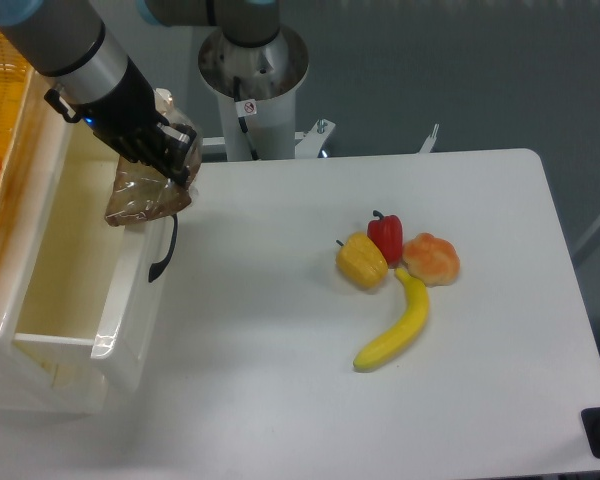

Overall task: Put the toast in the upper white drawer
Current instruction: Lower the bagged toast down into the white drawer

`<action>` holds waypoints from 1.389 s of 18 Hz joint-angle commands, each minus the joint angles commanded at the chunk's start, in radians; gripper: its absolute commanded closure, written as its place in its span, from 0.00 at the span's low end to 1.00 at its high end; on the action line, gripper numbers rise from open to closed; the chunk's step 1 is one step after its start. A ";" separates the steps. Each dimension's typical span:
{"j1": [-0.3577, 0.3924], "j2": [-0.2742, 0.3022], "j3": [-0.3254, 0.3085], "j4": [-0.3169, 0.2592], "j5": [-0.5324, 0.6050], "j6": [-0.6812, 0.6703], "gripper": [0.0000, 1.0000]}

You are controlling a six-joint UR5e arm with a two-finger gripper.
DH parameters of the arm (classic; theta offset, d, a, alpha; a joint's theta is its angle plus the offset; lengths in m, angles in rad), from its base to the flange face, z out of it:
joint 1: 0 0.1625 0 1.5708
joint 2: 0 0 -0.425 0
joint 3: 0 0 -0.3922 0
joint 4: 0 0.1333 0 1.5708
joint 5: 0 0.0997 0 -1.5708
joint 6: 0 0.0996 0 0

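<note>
The toast [143, 200], a brown slice in crinkly clear plastic, hangs from my gripper [170, 158], which is shut on its upper edge. It dangles over the front wall of the upper white drawer [120, 300], just above the curved black handle [164, 250]. The drawer stands pulled open at the left, and its pale inside shows nothing in it. My arm reaches in from the upper left.
An orange wicker basket [2, 90] sits on top of the drawer unit at the far left. On the table to the right lie a yellow pepper [362, 261], a red pepper [385, 237], an orange-tan bun-like fruit [432, 258] and a banana [395, 333]. The robot base [252, 70] stands behind.
</note>
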 joint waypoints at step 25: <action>-0.040 0.005 0.000 0.000 -0.026 0.012 0.45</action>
